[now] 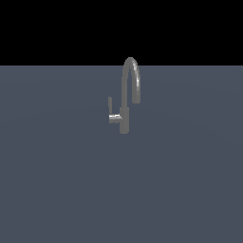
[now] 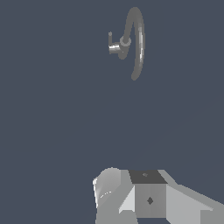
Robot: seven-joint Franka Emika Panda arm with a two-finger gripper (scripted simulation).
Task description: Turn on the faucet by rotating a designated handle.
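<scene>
1. Exterior view: the faucet (image 1: 125, 102) stands upright on the flat grey counter (image 1: 57, 190), about mid-width of the picture. Its long axis is vertical, and the arched spout curls over towards the exterior view's right, with the mouth facing down.
2. In the same view, the handle (image 1: 111, 113) juts from the short body towards the exterior view's left as a horizontal stub, then turns up into a slim vertical bar. No arm or gripper appears here.
3. Wrist view: the faucet (image 2: 131, 41) is seen from above, so the spout reads as a loop, with the handle (image 2: 112, 45) sticking out sideways from the body.
4. Only this view shows the gripper (image 2: 144, 197), as pale blocky housing well apart from the faucet and touching nothing. I cannot tell whether its fingers are spread or closed.
</scene>
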